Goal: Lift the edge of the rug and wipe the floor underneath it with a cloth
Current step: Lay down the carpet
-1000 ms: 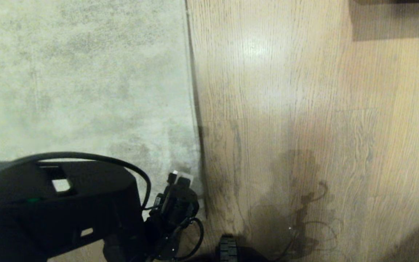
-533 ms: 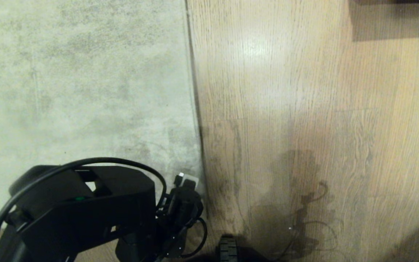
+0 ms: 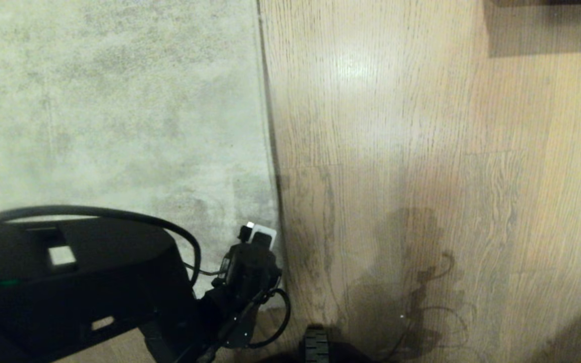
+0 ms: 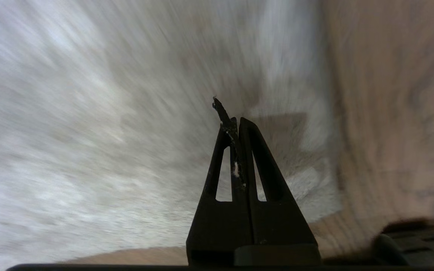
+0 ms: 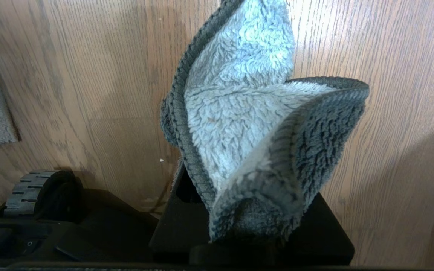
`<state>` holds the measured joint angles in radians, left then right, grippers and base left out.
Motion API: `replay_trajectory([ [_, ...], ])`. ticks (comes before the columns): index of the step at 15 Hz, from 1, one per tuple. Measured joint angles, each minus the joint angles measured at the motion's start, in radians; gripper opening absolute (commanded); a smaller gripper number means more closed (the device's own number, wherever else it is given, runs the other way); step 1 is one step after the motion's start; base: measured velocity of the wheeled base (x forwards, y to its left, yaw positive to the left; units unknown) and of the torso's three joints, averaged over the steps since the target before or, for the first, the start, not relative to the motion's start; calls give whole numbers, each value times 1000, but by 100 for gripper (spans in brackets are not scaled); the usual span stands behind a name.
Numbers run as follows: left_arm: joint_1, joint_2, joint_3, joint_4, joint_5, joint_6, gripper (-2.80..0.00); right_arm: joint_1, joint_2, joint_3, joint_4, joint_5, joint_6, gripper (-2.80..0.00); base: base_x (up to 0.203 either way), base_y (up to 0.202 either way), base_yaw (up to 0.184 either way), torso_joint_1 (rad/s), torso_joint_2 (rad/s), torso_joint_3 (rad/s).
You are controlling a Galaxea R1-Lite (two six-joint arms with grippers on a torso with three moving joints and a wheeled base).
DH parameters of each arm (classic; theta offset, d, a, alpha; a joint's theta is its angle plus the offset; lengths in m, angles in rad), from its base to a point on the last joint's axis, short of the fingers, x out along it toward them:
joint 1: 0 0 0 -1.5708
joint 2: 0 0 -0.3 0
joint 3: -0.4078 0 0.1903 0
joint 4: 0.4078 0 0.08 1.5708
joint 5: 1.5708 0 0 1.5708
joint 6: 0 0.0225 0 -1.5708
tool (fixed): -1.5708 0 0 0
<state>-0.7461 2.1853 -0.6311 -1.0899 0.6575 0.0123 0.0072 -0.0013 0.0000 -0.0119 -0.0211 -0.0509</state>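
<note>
The pale mottled rug (image 3: 119,111) fills the left of the head view and lies flat. Its rug edge (image 3: 269,131) runs straight toward me beside the wood-grain floor (image 3: 421,126). My left gripper (image 3: 250,275) hangs over the rug just inside that edge, near the rug's near corner (image 4: 324,210). In the left wrist view the left gripper (image 4: 236,121) is shut with a thin dark strip between its fingers. The fluffy grey cloth (image 5: 247,113) stands up out of my right gripper (image 5: 252,226), which is shut on it above bare floor (image 5: 390,113). The cloth hides the fingertips.
A dark piece of furniture and its shadow (image 3: 547,25) sit at the far right. My base's wheel (image 3: 315,345) is at the near edge, also seen as the wheel (image 5: 32,188) in the right wrist view. Arm shadows fall on the floor.
The left arm's big link swung right, then back left. The left gripper crept a little farther along the rug beside its edge. The rug has stayed flat.
</note>
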Motion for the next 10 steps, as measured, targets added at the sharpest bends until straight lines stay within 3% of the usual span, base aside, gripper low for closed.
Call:
replay_trajectory([
  [4, -22, -194, 31, 131, -41, 7, -280, 0, 0, 0, 0, 0, 0, -280, 0, 0, 0, 0, 0, 0],
  [10, -64, -442, 197, 174, -116, 6, -280, 0, 0, 0, 0, 0, 0, -280, 0, 0, 0, 0, 0, 0],
])
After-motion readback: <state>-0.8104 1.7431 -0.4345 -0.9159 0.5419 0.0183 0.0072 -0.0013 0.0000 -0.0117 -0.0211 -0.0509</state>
